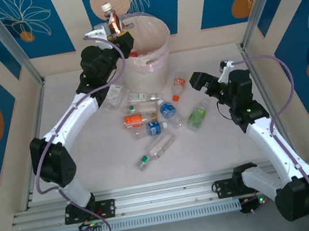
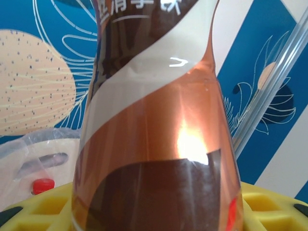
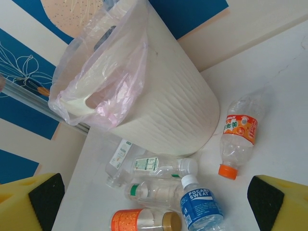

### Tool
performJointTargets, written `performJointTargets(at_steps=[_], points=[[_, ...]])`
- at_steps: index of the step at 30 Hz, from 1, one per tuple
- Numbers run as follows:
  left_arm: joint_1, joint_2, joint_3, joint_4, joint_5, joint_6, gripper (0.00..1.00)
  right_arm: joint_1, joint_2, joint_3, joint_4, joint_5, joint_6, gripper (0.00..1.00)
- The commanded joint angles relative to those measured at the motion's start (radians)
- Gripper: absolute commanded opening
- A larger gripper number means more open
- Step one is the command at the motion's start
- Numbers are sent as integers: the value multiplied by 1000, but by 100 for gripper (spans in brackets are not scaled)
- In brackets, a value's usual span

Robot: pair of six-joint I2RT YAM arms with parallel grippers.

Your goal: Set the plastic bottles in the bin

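The left pincer (image 1: 118, 35) is clamped on a bottle (image 2: 154, 144), holding it upright at the left rim of the bin (image 1: 151, 34), at the far centre of the table (image 1: 92, 165). The bottle is waisted, wrapped in a glossy copper-and-brown sleeve with a slanting white band, and has a pale cap. The pincer's yellow fingers (image 2: 269, 202) have a moulded waffle grid.

The bin is a round, tapering tub with a faintly rippled off-white wall. It is lined with a thin, crinkled pinkish bag folded over the rim, and a handle cut-out shows through the film. A red cap (image 2: 42, 185) lies inside.

The right pincer (image 1: 200, 79) hangs over the right of the table, jaws wide apart and holding nothing; its yellow fingers carry black pads (image 3: 43, 197).

The other bottles lie on their sides near the bin, all clear and thin-walled:
- an orange-capped one (image 3: 238, 134), crumpled, to the right
- a blue-labelled one (image 3: 199, 204) with a white cap
- an orange-labelled one (image 3: 144, 221) with a gold cap
- a green-tinted one (image 1: 198, 115)
- a slim green-capped one (image 1: 156, 149), nearest
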Motion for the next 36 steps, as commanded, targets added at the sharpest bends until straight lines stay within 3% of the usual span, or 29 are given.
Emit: performJointTargets(at_steps=[1,6,9,15,24,29,36], points=[[-14,54,65,-75,-10,-48,51,-4,-21,-9,-32,29,-18,100],[-38,132,160,-190,-43,-90,52,-4,-19,-4,-53,40,-20,100],[-59,182,254,-320,-126,-98,52,-4,-19,-14,-28,17,-34,100],[-70,266,334,-345,-167,-152,55,-4,-5,-1,-34,17,-38,100],[-88,445,579,-491,-18,-234,59,-5,7,5,-51,41,-51,100],[-103,529,759,-646,-8,-172,70,-5,23,19,-76,44,-70,100],[-103,559,836,-645,70,-122,86,-5,32,21,-86,46,-77,100]])
